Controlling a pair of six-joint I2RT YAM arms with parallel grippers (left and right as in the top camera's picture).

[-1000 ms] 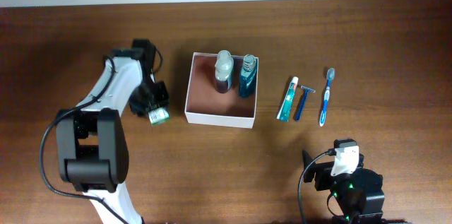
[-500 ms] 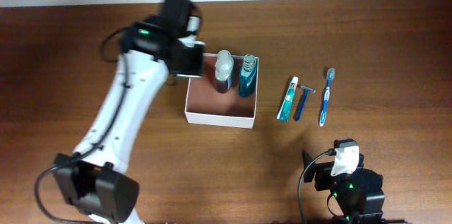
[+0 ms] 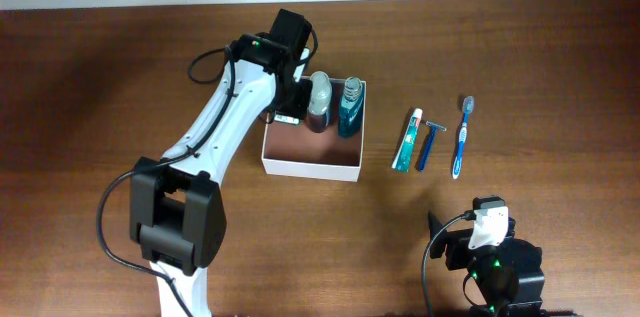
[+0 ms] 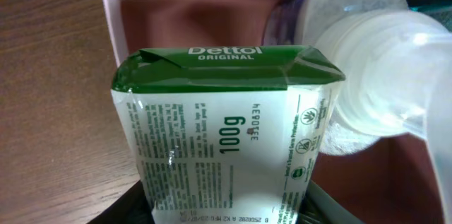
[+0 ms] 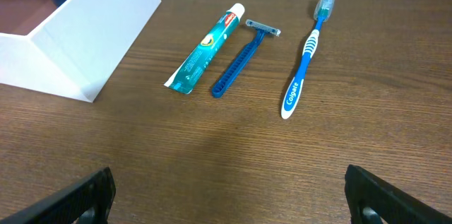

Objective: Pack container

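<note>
The container (image 3: 310, 165) is a square white box with a pinkish-brown inside (image 4: 212, 22); its white wall shows in the right wrist view (image 5: 85, 33). In it stand a clear pump bottle (image 3: 318, 97) (image 4: 374, 47) and a teal bottle (image 3: 350, 105). My left gripper (image 3: 285, 107) is opening to let go of a green-white soap carton (image 4: 219, 139) over the box's far-left corner, beside the pump bottle. My right gripper (image 5: 226, 196) is open and empty at the front right, above bare table.
On the table right of the box lie a toothpaste tube (image 3: 408, 141) (image 5: 205, 49), a blue razor (image 3: 428, 143) (image 5: 240, 61) and a blue toothbrush (image 3: 462, 137) (image 5: 305, 58). The right arm's base (image 3: 490, 257) sits at the front right.
My left arm has swung from the table left of the box to over the box's far-left corner, carrying the soap carton. The right arm has not moved.
</note>
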